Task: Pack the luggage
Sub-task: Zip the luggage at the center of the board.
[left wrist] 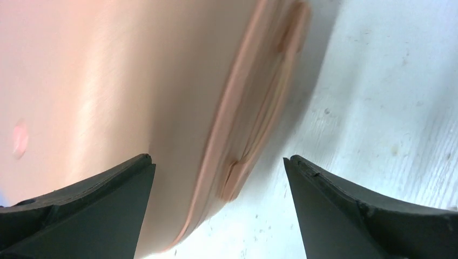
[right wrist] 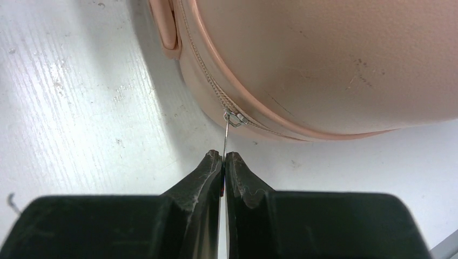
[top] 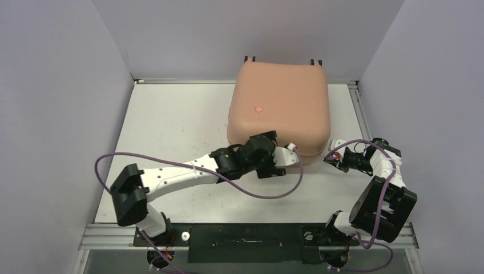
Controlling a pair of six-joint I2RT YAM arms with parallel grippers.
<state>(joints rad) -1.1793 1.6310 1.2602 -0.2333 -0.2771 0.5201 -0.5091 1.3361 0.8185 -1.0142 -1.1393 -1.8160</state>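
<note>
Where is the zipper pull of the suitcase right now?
In the right wrist view, the zipper pull sits at the near right corner of the suitcase, pinched in the shut right pincer.

From high above and behind, we look down on the whole table [top: 171, 125]. Our two wrist views sit close, both facing the near edge of the luggage [top: 279, 103], shared with the overhead view.

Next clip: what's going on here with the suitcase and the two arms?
The peach-pink luggage lies closed on the table. The right gripper is shut on the thin metal zipper pull at the case's near right corner. The left gripper is open at the near edge, jaws either side of the seam, holding nothing.
</note>
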